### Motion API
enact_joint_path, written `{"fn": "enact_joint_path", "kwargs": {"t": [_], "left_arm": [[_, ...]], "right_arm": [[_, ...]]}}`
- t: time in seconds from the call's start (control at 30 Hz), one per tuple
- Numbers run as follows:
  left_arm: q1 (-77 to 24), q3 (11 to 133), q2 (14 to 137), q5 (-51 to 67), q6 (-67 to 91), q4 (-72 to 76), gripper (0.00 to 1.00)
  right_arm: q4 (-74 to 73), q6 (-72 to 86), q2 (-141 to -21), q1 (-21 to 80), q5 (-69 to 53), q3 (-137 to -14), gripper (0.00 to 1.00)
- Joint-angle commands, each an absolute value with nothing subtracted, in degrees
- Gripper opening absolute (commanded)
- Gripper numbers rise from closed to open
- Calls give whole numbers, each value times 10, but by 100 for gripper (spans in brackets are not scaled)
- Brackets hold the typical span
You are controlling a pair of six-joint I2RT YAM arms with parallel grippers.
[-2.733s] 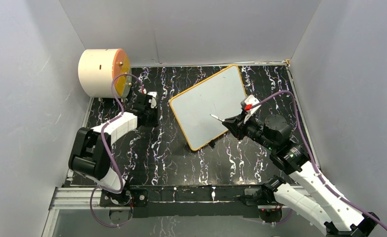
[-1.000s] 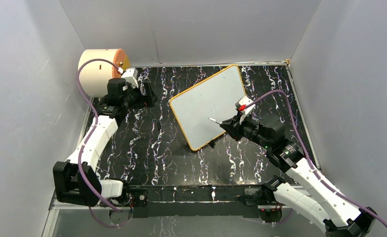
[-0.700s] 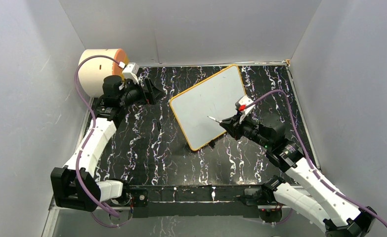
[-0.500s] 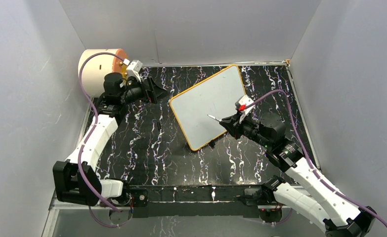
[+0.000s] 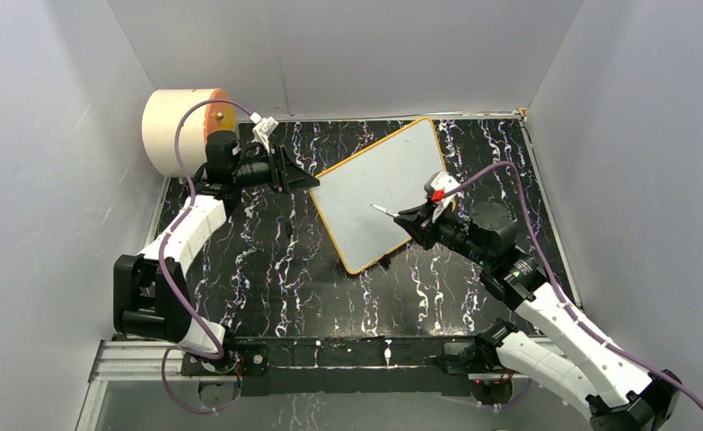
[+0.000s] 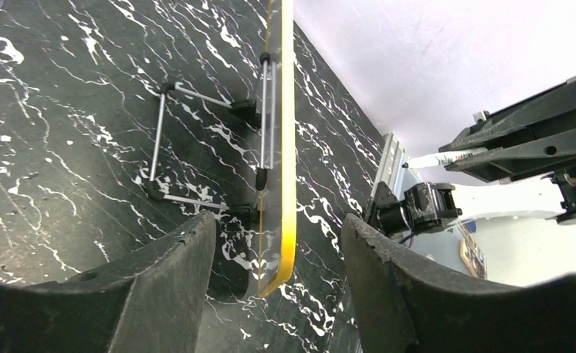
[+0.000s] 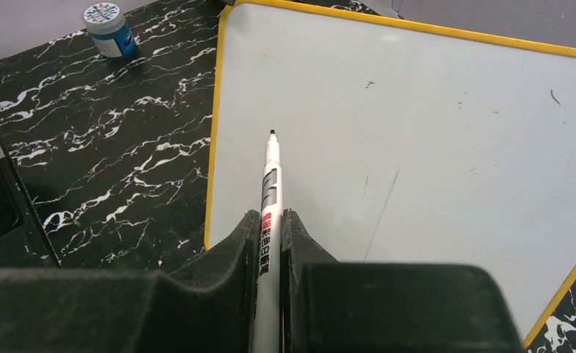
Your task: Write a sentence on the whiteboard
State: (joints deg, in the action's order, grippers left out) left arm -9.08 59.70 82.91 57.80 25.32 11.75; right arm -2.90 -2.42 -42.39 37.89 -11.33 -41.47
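Orange-framed whiteboard [image 5: 379, 189]: upper middle of the overhead view, turned at an angle and propped up on the table; its white face is towards the right arm.
Black marble table [image 5: 267, 260]: white-veined and under everything.
Wire stand [image 6: 156, 140]: thin metal rods with black ends behind the board, seen in the left wrist view.
Left gripper [image 5: 307, 180]: at the board's left corner in the overhead view. Its claw is released, with the jaws spread on either side of the yellow edge and a gap showing on both sides.
Right gripper [image 7: 270, 217]: right of the board's centre in the overhead view, clenched on a marker.
Marker [image 7: 271, 176]: white barrel with a black tip, sticking out ahead of the fingers. The tip is over the white face near the board's left edge in the right wrist view; whether it touches cannot be told.
Board face: a few faint, short dark strokes.
Cream cylinder [image 5: 181, 126]: upper left of the overhead view, orange face towards the table.
Blue-lidded jar [image 7: 109, 29]: upper left of the right wrist view, well apart from the board.
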Motion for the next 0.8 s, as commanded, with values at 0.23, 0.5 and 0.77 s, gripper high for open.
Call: {"fn": "enact_joint_path", "kwargs": {"t": [0.23,0.5,0.77], "left_arm": [[-105,649,870,635,182,68,39],[-107,709,900,641,98,-28,11],[-109,767,938,660,19,-111,1]], "right_arm": [[23,-50,-440,378,-130,-442,0],[35,-65,-465,378,-141,-449,0],[50,-75,-501,382,-132,-469,0]]}}
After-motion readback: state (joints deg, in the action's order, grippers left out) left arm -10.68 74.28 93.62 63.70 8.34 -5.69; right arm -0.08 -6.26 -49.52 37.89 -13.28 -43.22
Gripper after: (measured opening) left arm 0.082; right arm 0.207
